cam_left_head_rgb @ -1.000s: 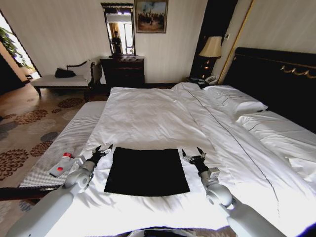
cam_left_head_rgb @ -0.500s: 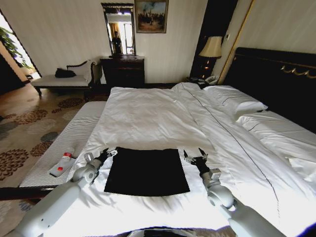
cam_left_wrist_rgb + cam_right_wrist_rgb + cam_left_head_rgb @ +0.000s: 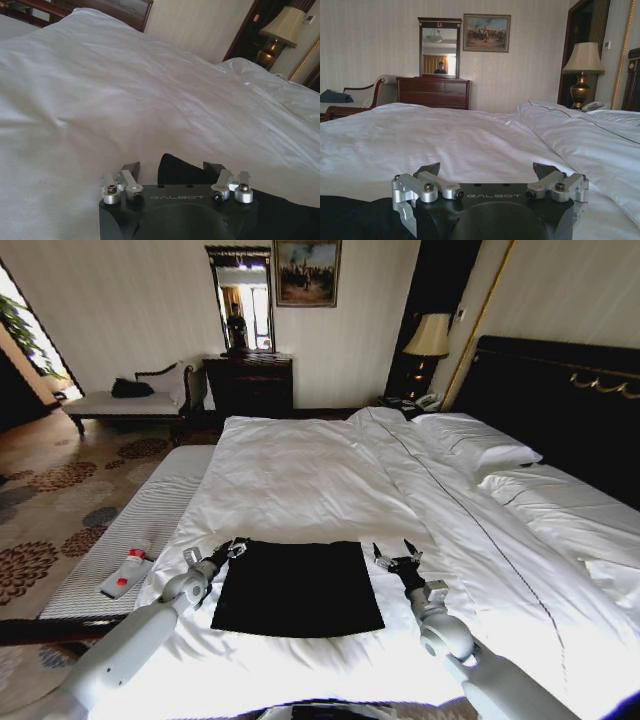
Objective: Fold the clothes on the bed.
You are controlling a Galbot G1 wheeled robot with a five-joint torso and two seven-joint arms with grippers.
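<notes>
Nearest the robot, the black T-shirt [image 3: 297, 586] is laid flat on the white duvet [image 3: 300, 480] at the foot of the bed [image 3: 560, 530], already squared into a neat dark rectangle, with no lettering to be seen from here. The left end effector [image 3: 232, 549] is still moving in right at the shirt's far left corner; in the left wrist view [image 3: 172, 172] its fingers are starting to close with the black corner [image 3: 185, 172] sitting between them, and nothing is gripped yet. The right end effector [image 3: 397, 559] is held just beside the far right corner, spread open and empty, with only duvet seen between its fingers in the right wrist view [image 3: 489, 172]. The fabric is judged to be light, soft and floppy, so it will sag and crease as soon as it's lifted, and a single layer could easily be missed or some duvet pinched along with it. The two far corners look like the sensible places to be taken hold of, pinched evenly so the edge stays straight when it's drawn over. Off to the left, a striped bench [image 3: 130, 530] with a small red-and-white bottle [image 3: 124, 573] on it is seen. Farther back are the pillows [image 3: 470, 445], a lamp [image 3: 429, 338], a dark dresser [image 3: 249, 383] and a mirror [image 3: 241, 300].
</notes>
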